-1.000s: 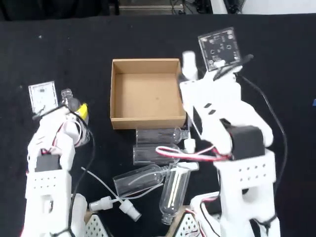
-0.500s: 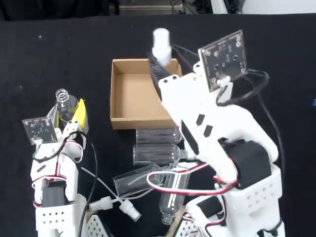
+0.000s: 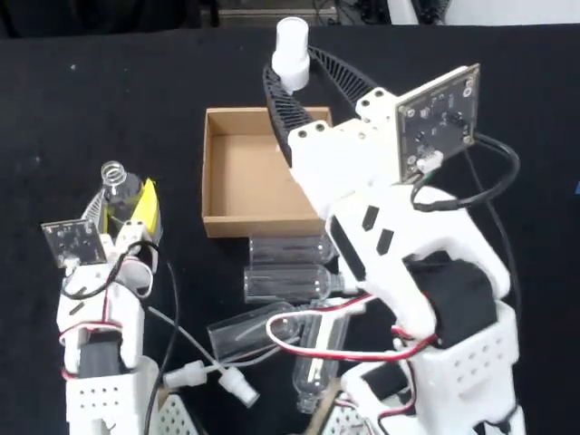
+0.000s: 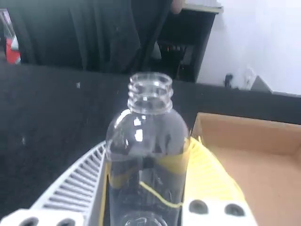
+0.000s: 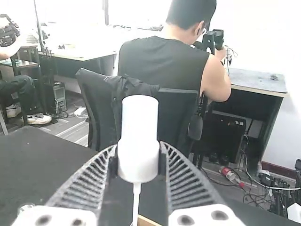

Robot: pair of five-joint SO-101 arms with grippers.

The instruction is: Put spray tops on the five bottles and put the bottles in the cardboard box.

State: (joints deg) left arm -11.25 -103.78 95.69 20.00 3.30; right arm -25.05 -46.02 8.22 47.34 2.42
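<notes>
Cardboard is the box (image 3: 240, 181), which stands open in the middle of the black table (image 3: 507, 109). To its left, the left gripper (image 3: 125, 207) is clamped on a clear bottle (image 3: 118, 186), with one white finger and one yellow finger pressing on its sides. This bottle stands upright and its threaded neck is bare.

The right gripper (image 3: 292, 80) is raised by the far edge of the box. It grips a white spray top (image 3: 292, 50) between its ribbed fingers. The top points up, and its thin tube hangs down between them.

Four more bottles (image 3: 288, 249) lie on their sides just on the near side of the box, close together. Near the left arm's base, two loose tops (image 3: 186, 373) lie on the table with their tubes.
</notes>
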